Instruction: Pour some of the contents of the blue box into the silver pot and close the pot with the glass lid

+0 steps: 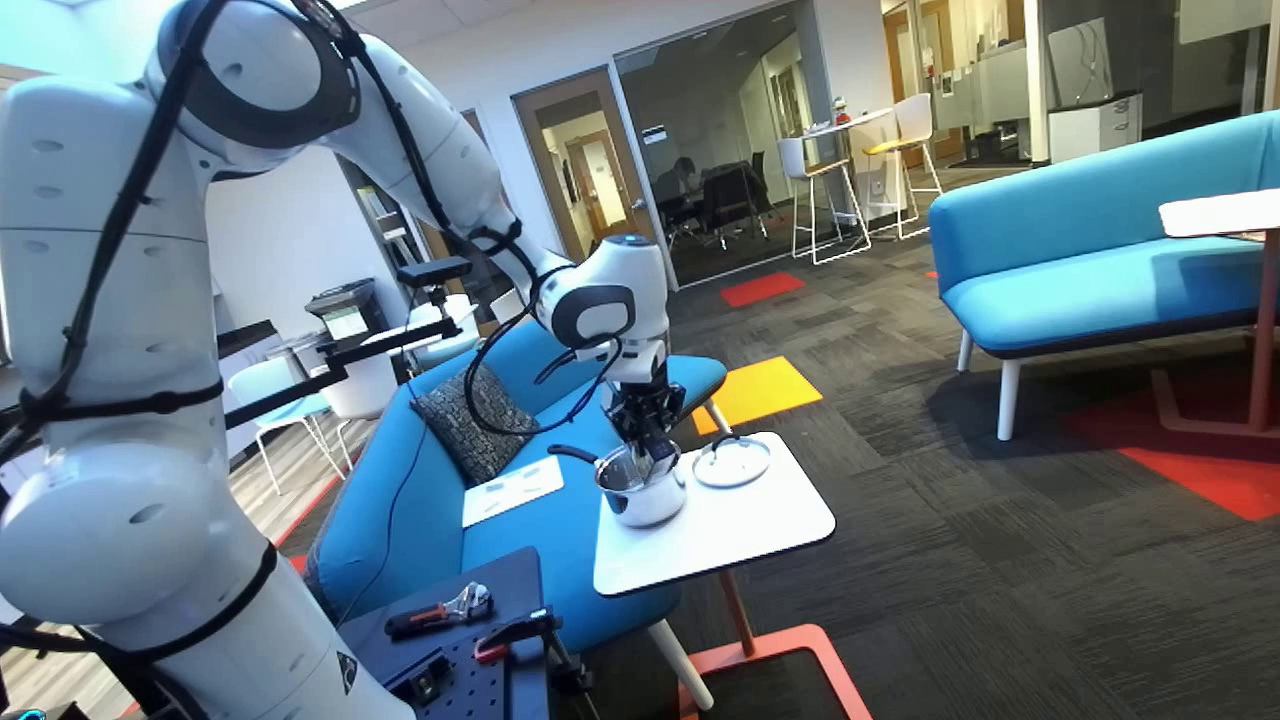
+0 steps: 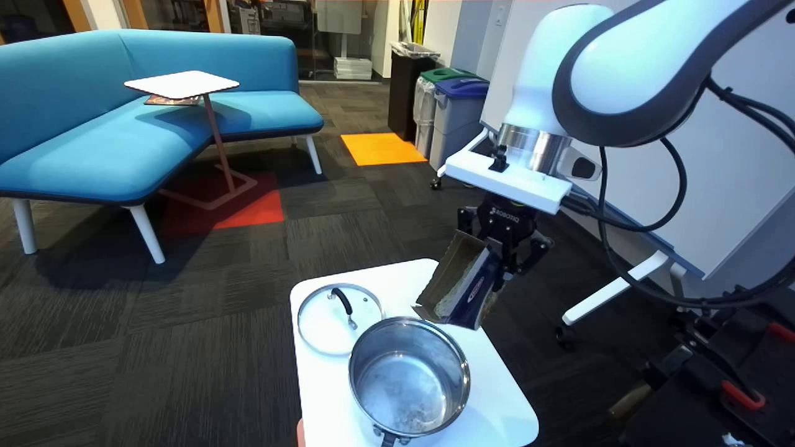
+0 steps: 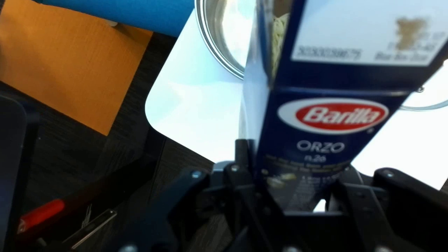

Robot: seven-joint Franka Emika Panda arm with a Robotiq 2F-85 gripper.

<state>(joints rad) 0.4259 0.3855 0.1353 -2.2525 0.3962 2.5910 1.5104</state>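
Note:
My gripper is shut on the blue box, which is labelled orzo; pale grains show at its opening. In the exterior views the gripper holds the blue box tilted, open end down toward the silver pot. The silver pot stands uncovered on the white table; its visible floor shows no clear pile of grains. The glass lid lies flat beside the pot, dark handle up, and partly shows behind the box in the wrist view.
The small white table has rounded edges. The pot's dark handle sticks out over the table's edge. A blue sofa stands beside it. A dark cart with tools stands near the arm's base.

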